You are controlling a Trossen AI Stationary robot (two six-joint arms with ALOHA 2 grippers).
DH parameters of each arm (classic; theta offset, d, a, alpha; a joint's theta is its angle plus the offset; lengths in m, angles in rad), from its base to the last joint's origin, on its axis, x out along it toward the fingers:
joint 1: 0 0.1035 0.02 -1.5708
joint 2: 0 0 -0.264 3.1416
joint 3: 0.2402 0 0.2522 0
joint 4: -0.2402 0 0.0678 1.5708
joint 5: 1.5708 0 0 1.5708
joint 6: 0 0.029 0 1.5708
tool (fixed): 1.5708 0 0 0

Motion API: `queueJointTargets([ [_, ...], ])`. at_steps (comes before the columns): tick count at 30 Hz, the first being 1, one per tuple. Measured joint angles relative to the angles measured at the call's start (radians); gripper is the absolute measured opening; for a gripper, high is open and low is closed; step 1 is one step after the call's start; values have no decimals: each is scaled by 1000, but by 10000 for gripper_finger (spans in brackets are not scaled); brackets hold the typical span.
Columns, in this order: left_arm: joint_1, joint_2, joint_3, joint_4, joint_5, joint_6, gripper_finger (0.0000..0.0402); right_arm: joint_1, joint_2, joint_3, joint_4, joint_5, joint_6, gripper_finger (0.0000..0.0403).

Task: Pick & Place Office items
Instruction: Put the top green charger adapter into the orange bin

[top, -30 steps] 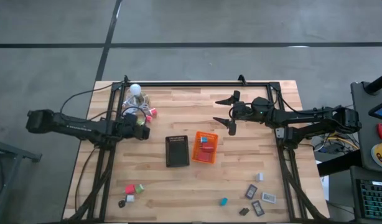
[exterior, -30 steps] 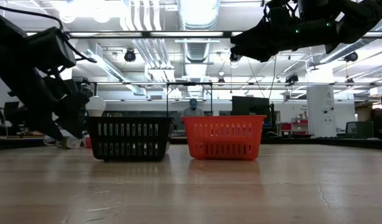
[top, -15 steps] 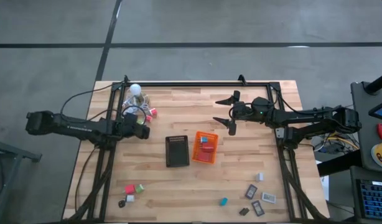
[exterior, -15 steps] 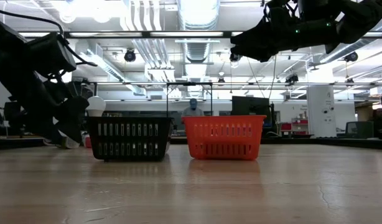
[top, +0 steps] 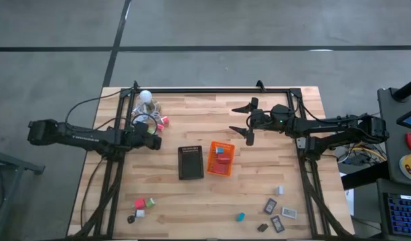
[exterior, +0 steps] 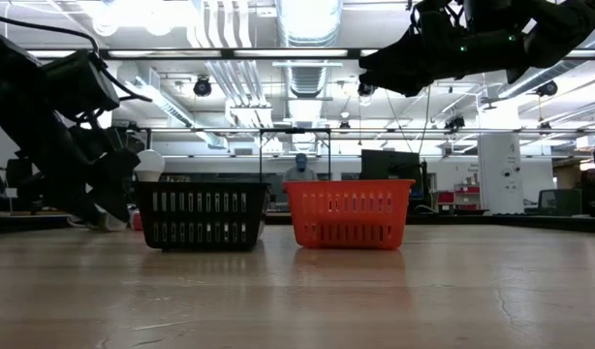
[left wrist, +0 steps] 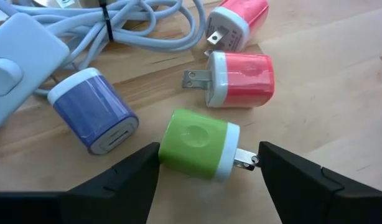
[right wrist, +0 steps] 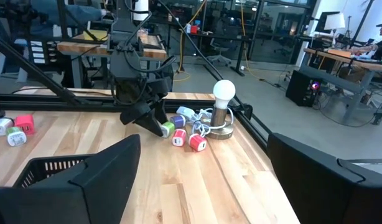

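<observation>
A green plug block (left wrist: 194,143) lies on its side on the wood at the table's far left, among a blue-violet block (left wrist: 94,112) and two red ones (left wrist: 241,79). My left gripper (left wrist: 206,155) (top: 154,142) is low over it, closed on its two ends. The right wrist view shows the same gripper (right wrist: 155,124) with the green block (right wrist: 168,129) at its tips. My right gripper (top: 242,119) hangs open, high above the table's far middle, with nothing between its fingers. My left gripper has the green plug block lengthwise between its two fingers. One finger meets the rounded back end of the green body (left wrist: 162,149); the other meets the tips of the metal prongs (left wrist: 253,160). The fingers slant down from the table's left side. The block lies on the table.
A white bulb lamp (top: 146,96) with coiled grey cable (left wrist: 147,25) and a white switch (left wrist: 17,56) crowds the blocks. A black basket (top: 190,163) and an orange basket (top: 219,158) stand mid-table. More small pieces lie near the front left (top: 140,203) and front right (top: 279,214).
</observation>
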Motion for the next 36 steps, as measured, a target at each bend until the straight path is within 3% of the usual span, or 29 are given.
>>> queueJointTargets([
  [23, 0, -2, 3, 5, 17, 4, 268, -1, 1, 0, 0, 0, 0, 342],
  [36, 0, -2, 126, -40, 29, 111, 268, -1, 1, 0, 0, 0, 0, 343],
])
